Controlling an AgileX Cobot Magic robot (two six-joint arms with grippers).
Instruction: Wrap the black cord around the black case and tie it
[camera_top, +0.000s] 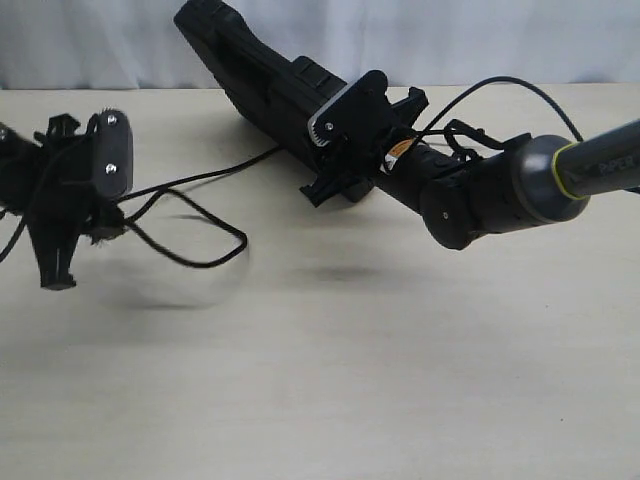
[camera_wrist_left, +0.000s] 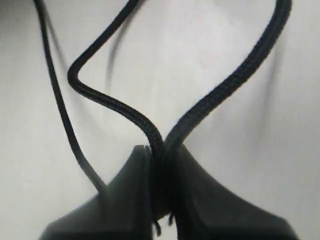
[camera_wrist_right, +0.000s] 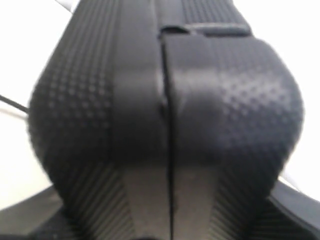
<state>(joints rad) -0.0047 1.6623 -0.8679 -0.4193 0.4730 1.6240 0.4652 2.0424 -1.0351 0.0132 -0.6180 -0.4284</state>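
Black cord (camera_wrist_left: 130, 112) pinched L tool (camera_wrist_left: 161, 156), case (camera_wrist_right: 165, 75) R tool (camera_top: 335, 180)

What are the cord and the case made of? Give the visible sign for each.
Cord: braided textile, probably a synthetic fibre, matte; the left wrist view shows its woven strands.
Case: moulded plastic by the look, matte; its surface carries a fine dimple pattern and a straight seam.

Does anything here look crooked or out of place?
The black case is askew: the right gripper holds it tilted up, apparently off the table. The black cord sprawls in loose loops, pinched by the left gripper.
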